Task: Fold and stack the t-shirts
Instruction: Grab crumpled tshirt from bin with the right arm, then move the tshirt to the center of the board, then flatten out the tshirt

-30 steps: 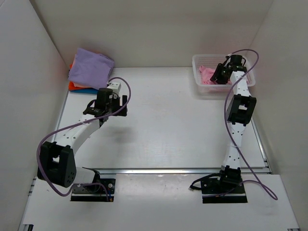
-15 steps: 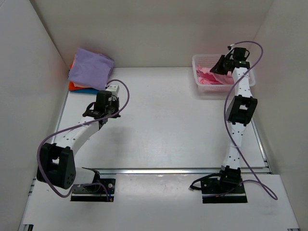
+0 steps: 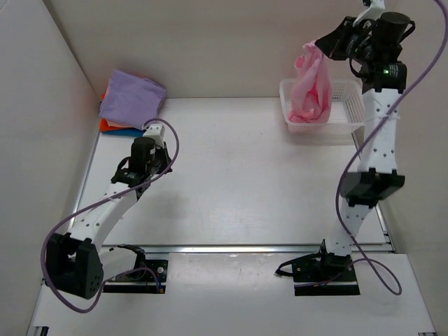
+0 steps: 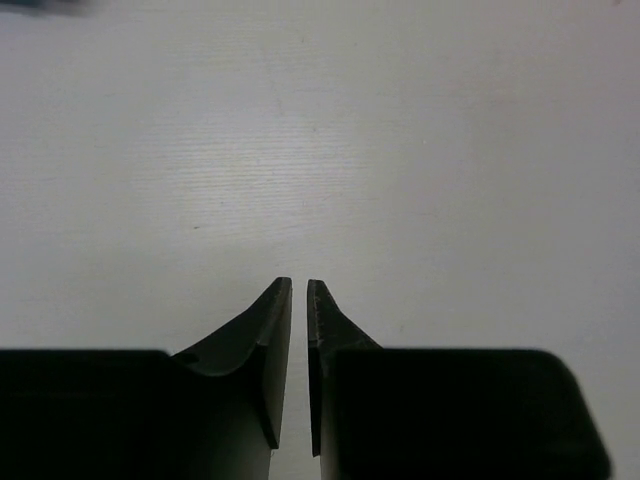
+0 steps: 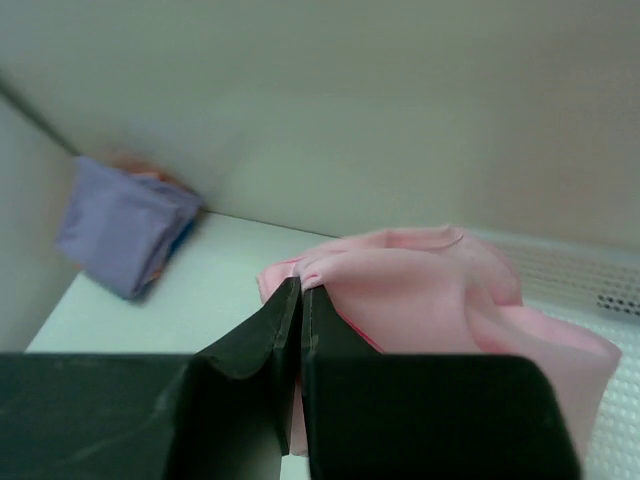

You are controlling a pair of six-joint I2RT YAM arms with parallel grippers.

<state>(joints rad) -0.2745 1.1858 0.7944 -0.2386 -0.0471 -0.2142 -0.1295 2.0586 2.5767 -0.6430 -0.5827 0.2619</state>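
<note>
Fingers of the right gripper (image 3: 316, 49), pinched shut on the pink t-shirt (image 3: 310, 87), have hoisted it from the basket (image 3: 350, 115), upper right; it hangs above the rim. Fingers of the left gripper (image 4: 298, 290): a slit apart, empty, over bare surface (image 4: 320, 150). Spreading likely next; folded stack (image 3: 131, 98) upper left.

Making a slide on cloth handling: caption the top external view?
Right end effector holds a pink t-shirt dangling over the white basket.
</note>
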